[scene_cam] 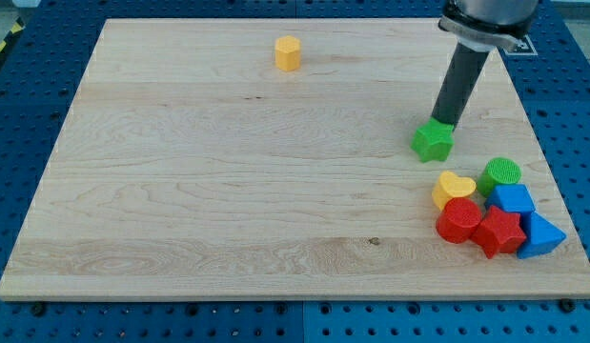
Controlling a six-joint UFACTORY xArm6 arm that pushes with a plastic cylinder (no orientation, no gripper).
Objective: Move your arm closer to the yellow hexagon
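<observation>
The yellow hexagon [288,53] stands alone near the view's top, a little left of centre, on the wooden board [228,191]. My dark rod comes down from the top right; my tip [441,122] rests right behind a green star block [433,141], touching or nearly touching its top edge. The tip is far to the right of the yellow hexagon and lower in the view.
A cluster sits at the board's lower right: a yellow heart [453,188], a green cylinder [502,173], a red cylinder [457,219], a red star [498,232], a blue block [513,199] and a blue triangle [541,235]. Blue pegboard surrounds the board.
</observation>
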